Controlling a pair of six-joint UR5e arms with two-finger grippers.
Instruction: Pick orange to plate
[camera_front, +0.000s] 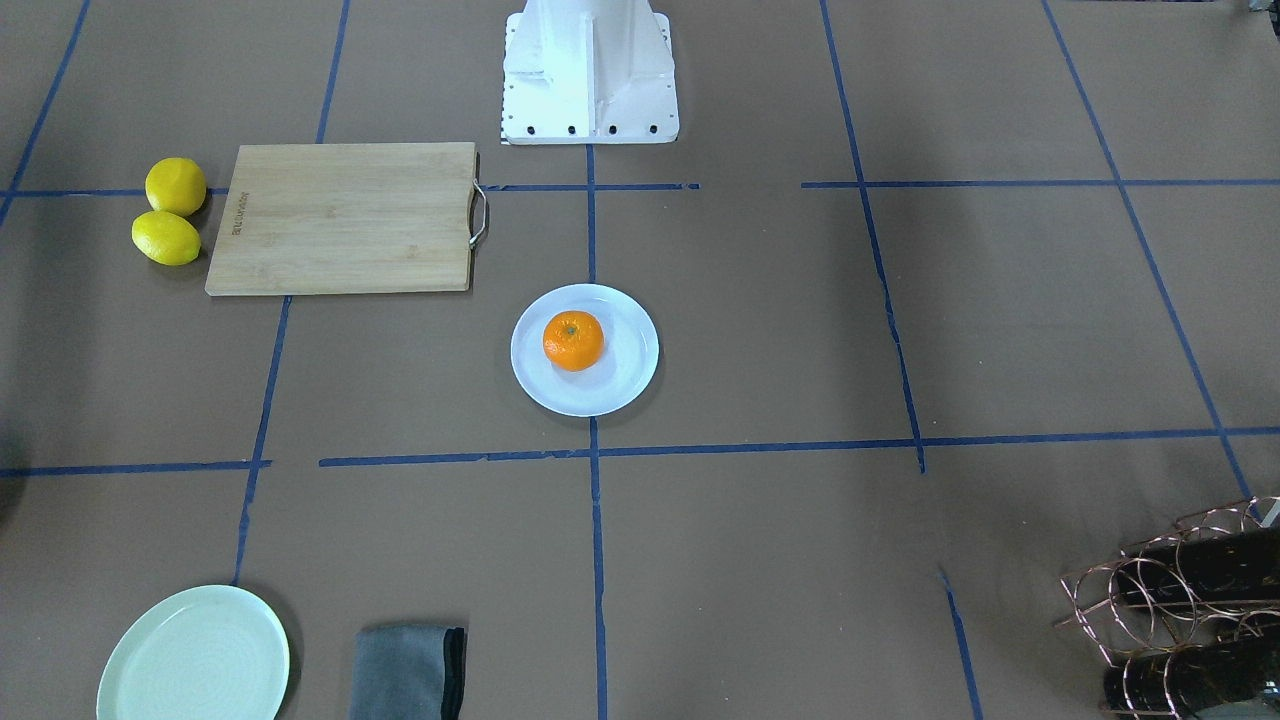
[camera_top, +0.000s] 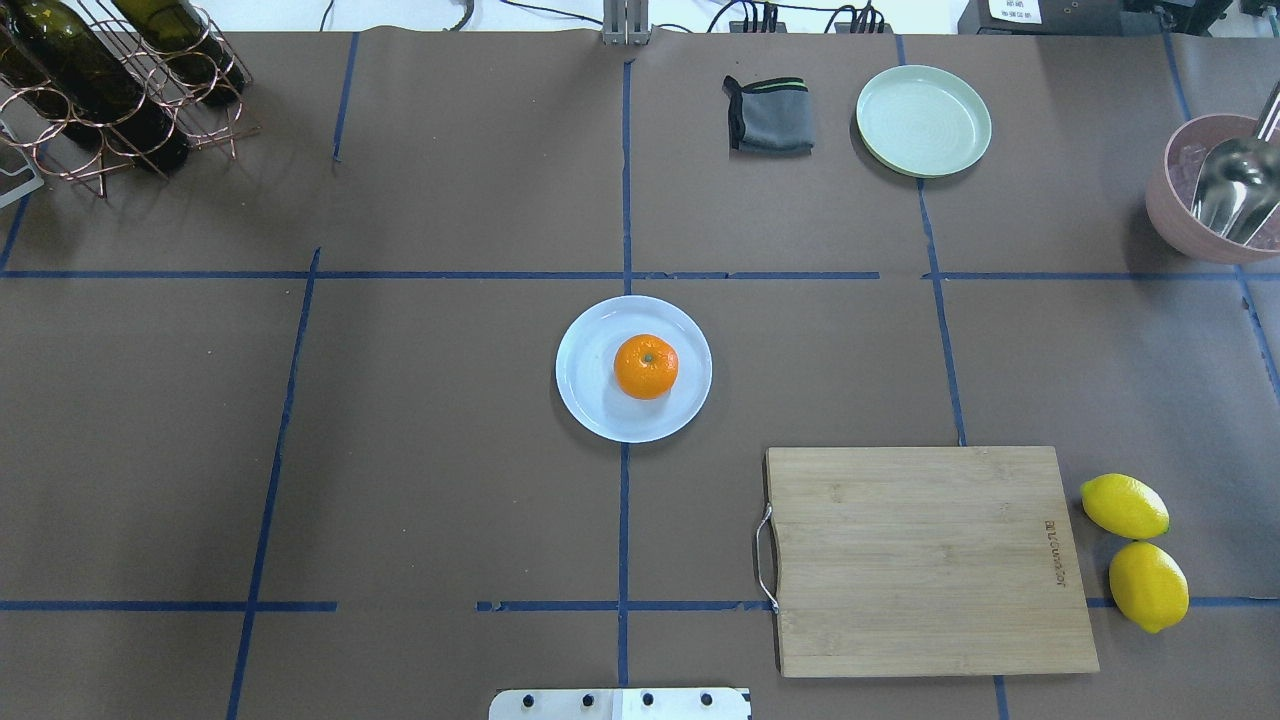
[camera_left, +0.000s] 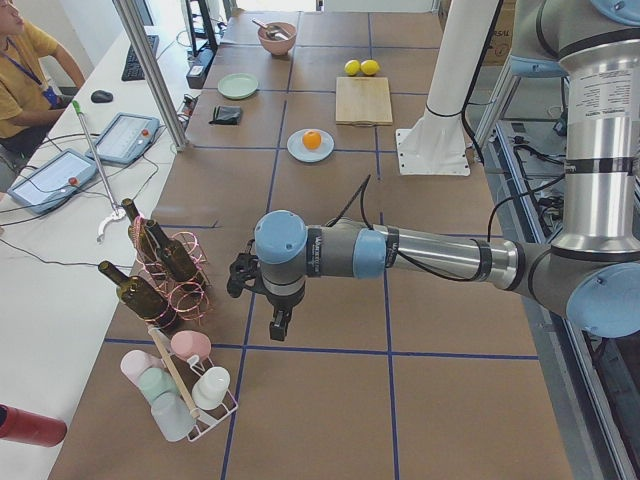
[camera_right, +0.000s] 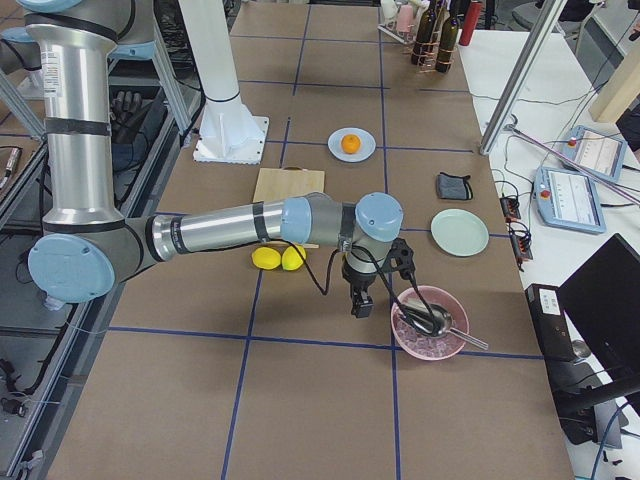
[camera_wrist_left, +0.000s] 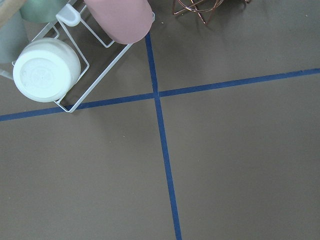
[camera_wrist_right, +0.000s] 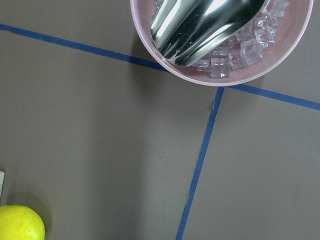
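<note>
Nearest the robot base lie the cutting board (camera_top: 930, 560) and, just beside its far-right edge, two lemons (camera_top: 1125, 506). At mid-table the orange (camera_top: 646, 366) sits on the plate (camera_top: 590, 400), stem dimple up. Beyond it are a grey cloth (camera_top: 772, 118) and a green plate (camera_top: 923, 121). The left gripper (camera_left: 279, 328) hangs near the bottle rack (camera_left: 170, 275) and the right gripper (camera_right: 359, 307) beside the pink bowl (camera_right: 428, 340) — both well apart from the plate. Whether either one is open or closed cannot be told.

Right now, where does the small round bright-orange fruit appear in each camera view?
Exterior front-facing: small round orange, centre.
Overhead exterior: orange, centre.
Exterior left: orange, upper middle, far.
Exterior right: orange, upper middle, far.
Left wrist: absent.
Right wrist: absent.
Shared landmark: the round white plate under it.
</note>
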